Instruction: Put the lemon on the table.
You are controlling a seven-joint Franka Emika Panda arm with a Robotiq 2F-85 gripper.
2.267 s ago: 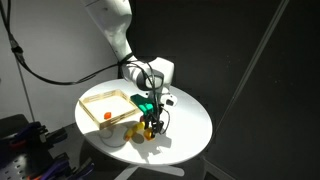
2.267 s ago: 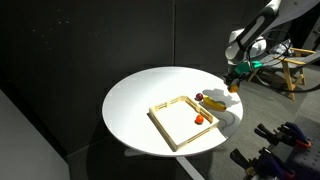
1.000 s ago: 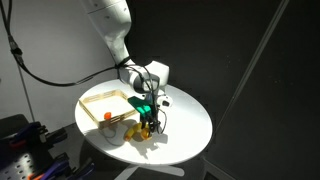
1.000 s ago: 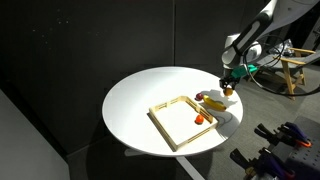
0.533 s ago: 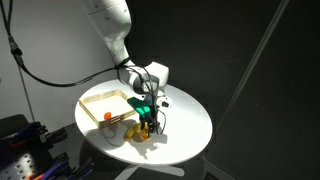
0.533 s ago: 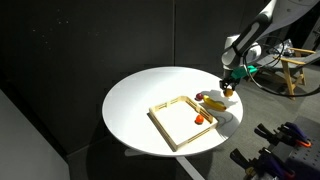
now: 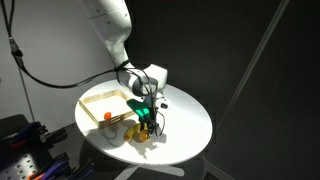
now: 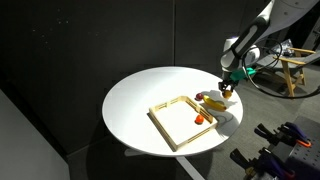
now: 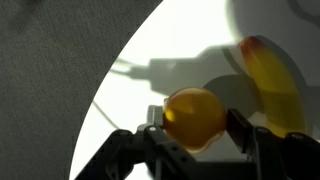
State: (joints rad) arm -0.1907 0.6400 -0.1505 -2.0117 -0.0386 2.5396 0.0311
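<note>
Lemon (image 9: 195, 117) sits clamped in the gripper (image 9: 197, 130), now shifted slightly inward over the table (image 9: 170, 45) beside the banana (image 9: 275, 85), so lowering and release likely remain.

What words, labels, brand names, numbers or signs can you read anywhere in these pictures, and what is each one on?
None can be read in any view. The lemon in the hand, the banana, the wooden tray and the white table show plain surfaces. The gear at the picture edges is too small and blurred to show any print.
</note>
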